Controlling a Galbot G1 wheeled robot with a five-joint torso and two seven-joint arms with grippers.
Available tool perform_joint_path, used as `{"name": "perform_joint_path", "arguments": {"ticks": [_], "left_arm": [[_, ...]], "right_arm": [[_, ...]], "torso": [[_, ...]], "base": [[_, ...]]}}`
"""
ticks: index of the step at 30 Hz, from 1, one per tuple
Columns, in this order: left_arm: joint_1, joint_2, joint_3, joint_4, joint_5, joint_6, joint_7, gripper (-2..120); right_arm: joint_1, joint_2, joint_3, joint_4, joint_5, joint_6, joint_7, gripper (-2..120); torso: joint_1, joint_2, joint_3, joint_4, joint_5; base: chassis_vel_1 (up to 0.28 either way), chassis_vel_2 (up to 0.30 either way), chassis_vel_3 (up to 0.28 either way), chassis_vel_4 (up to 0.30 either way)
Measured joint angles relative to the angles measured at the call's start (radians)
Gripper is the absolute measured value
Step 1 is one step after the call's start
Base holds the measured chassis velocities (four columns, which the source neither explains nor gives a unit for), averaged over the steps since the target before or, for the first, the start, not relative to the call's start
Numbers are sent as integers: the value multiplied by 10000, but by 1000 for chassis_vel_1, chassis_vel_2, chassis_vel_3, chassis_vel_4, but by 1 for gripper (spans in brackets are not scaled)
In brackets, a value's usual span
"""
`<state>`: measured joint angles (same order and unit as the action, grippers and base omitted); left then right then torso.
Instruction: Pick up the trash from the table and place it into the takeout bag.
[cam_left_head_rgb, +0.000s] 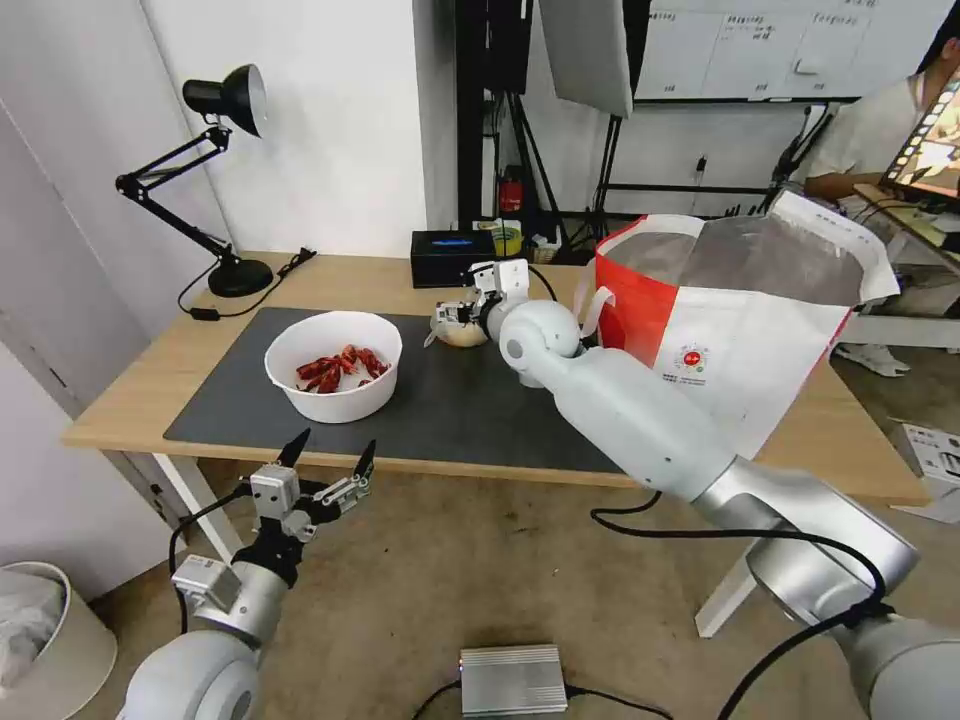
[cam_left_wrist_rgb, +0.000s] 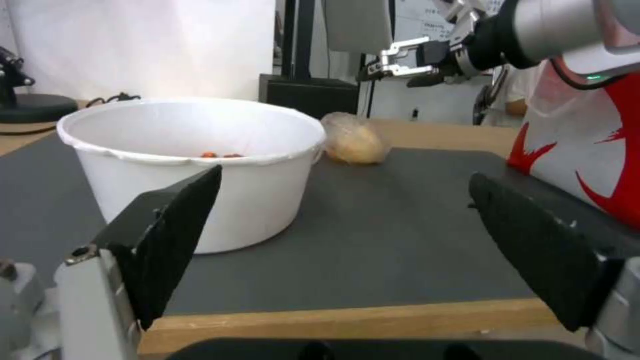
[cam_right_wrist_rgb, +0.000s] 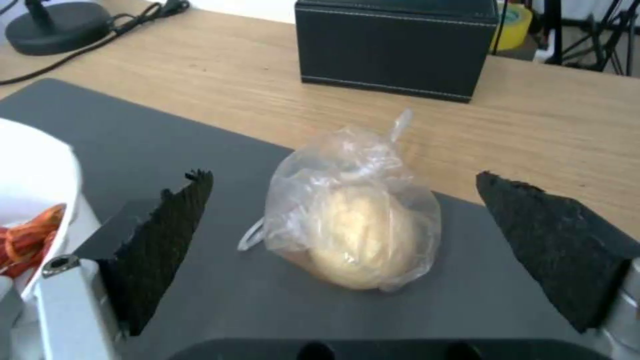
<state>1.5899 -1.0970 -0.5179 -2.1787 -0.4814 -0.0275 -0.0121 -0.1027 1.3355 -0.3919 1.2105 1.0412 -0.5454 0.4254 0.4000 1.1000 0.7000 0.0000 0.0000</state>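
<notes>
So, going left to right: left hand (cam_left_head_rgb: 328, 462) hangs released off the worktop's (cam_left_head_rgb: 130, 400) near edge, bowl (cam_left_head_rgb: 334, 364) on the mat. Right hand (cam_left_head_rgb: 480, 290), also released, hovers over the knotted bag (cam_right_wrist_rgb: 352, 235). Best to drop straight down and pinch the lump, not the loose plastic. Takeout bag (cam_left_head_rgb: 740, 340) sits far right.

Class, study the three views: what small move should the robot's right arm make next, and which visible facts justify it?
Probably lower the right gripper and close on the small knotted clear bag with a yellowish lump. Its fingers stand open either side of the bag, apart from it, and the bag lies free on the dark grey mat. The left gripper waits open just in front of the table edge.
</notes>
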Motion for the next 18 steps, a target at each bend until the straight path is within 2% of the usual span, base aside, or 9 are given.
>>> {"name": "perform_joint_path", "arguments": {"ticks": [12,18], "left_arm": [[-17,-1,8,-26,0,-13,-4,100],[-18,1,22,12,0,-23,-4,100]], "right_arm": [[323,576,492,-1621,-662,-80,-1733,100],[383,785,526,-1897,-985,-66,-1919,100]], "torso": [[0,0,0,-1,0],[-1,0,0,0,0]], "base": [[0,0,0,0],[0,0,0,0]]}}
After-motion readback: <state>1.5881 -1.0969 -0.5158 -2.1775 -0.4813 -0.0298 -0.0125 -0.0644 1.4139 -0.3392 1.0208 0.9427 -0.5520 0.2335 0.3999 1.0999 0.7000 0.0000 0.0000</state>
